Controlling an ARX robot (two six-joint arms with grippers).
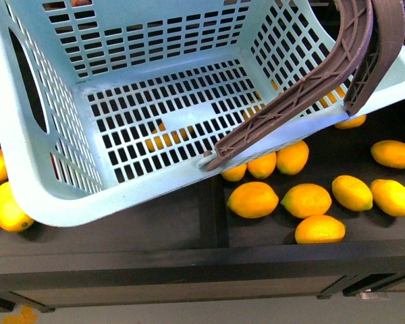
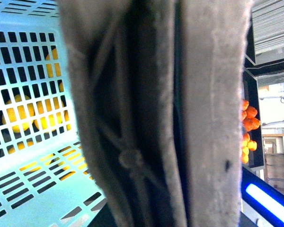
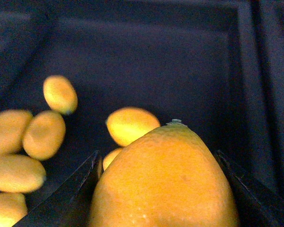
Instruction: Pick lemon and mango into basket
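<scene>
The turquoise basket [image 1: 148,101] hangs tilted over the black shelf and fills the front view. No fruit rests on its slotted floor; yellow fruit shows through the slots from below. Its brown handles [image 1: 310,88] swing up at the right. In the left wrist view a handle [image 2: 151,113] fills the middle as a blur, with my left gripper shut on it and its fingers hidden. My right gripper [image 3: 157,153] is shut on the mango [image 3: 165,184], with black fingers [image 3: 80,189] on both sides. I can single out the mango by its larger size.
Several loose yellow lemons [image 1: 307,200] lie on the black shelf [image 1: 189,236] under and right of the basket, more at the left edge [image 1: 10,212]. More lemons [image 3: 130,124] lie in the dark tray below my right gripper. Orange tangerines [image 2: 248,123] sit far behind the handle.
</scene>
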